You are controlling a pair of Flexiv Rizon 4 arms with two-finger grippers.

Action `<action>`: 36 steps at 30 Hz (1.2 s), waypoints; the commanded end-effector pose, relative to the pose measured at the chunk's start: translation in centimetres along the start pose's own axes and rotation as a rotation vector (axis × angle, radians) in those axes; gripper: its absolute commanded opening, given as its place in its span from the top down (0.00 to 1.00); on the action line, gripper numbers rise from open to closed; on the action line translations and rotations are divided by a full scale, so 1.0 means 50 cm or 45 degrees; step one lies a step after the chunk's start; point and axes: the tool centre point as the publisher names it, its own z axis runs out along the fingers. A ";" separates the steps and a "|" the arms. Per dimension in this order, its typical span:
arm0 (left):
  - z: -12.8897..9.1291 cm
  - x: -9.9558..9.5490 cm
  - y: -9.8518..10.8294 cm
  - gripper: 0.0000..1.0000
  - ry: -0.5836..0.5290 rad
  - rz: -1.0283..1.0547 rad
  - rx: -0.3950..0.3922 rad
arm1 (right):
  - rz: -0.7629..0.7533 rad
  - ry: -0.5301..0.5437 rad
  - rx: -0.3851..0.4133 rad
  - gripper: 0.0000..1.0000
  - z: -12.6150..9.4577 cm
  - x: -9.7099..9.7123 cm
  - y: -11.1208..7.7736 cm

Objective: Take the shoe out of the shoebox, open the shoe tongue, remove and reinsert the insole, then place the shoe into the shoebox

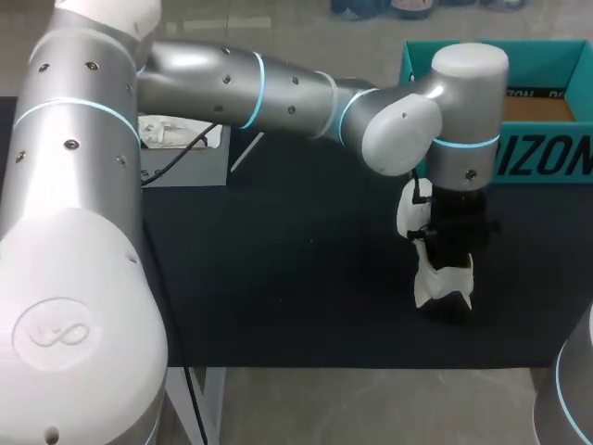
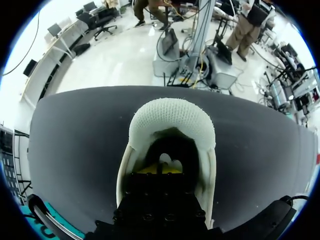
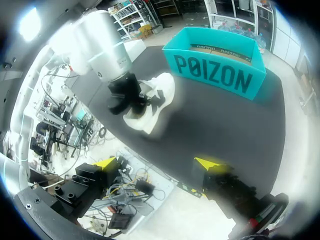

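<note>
A white shoe [image 1: 443, 287] stands on the black table [image 1: 278, 278] in front of the teal shoebox [image 1: 547, 153]. My left arm comes across from the left, and its gripper [image 1: 456, 243] points down into the shoe. In the left wrist view the shoe's mesh heel [image 2: 170, 117] lies ahead and my left gripper [image 2: 160, 170] is shut, its yellow tips inside the opening. A small white bit sits at the tips; I cannot tell whether it is held. My right gripper [image 3: 159, 165] is open beyond the table's front edge, far from the shoe [image 3: 155, 100] and the shoebox [image 3: 220, 70].
A grey-white box [image 1: 185, 153] with cables sits at the back left of the table. The shoebox is open at the top and shows a brown cardboard floor [image 1: 537, 109]. Part of my right arm [image 1: 570, 394] shows at the front right corner.
</note>
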 end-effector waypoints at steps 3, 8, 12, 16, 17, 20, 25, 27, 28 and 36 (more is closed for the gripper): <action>-0.066 0.014 -0.008 1.00 0.013 -0.008 -0.084 | 0.001 -0.004 0.000 0.00 0.000 0.002 -0.002; -0.103 0.021 0.004 1.00 0.027 -0.016 -0.148 | 0.001 -0.004 0.000 0.00 0.000 0.002 -0.002; -0.119 0.027 0.019 1.00 0.049 -0.028 -0.209 | 0.001 -0.004 0.000 0.00 0.000 0.002 -0.002; -0.127 0.028 0.040 1.00 0.054 -0.035 -0.257 | 0.001 -0.004 0.000 0.00 0.000 0.002 -0.002; -0.129 0.027 0.047 1.00 0.062 -0.034 -0.267 | 0.001 -0.004 0.000 0.00 0.000 0.002 -0.002; -0.130 0.022 0.064 1.00 0.077 -0.033 -0.284 | 0.001 -0.004 0.000 0.00 0.000 0.002 -0.002; -0.105 0.016 0.082 1.00 0.084 -0.040 -0.298 | 0.001 -0.004 0.000 0.00 0.000 0.002 -0.002; -0.096 0.013 0.085 1.00 0.072 -0.045 -0.316 | 0.001 -0.004 0.000 0.00 0.000 0.002 -0.002; -0.095 0.012 0.086 1.00 0.069 -0.050 -0.323 | 0.001 -0.004 0.000 0.00 0.000 0.002 -0.002; -0.087 0.013 0.090 0.70 0.036 -0.097 -0.352 | 0.001 -0.004 0.000 0.00 0.000 0.002 -0.002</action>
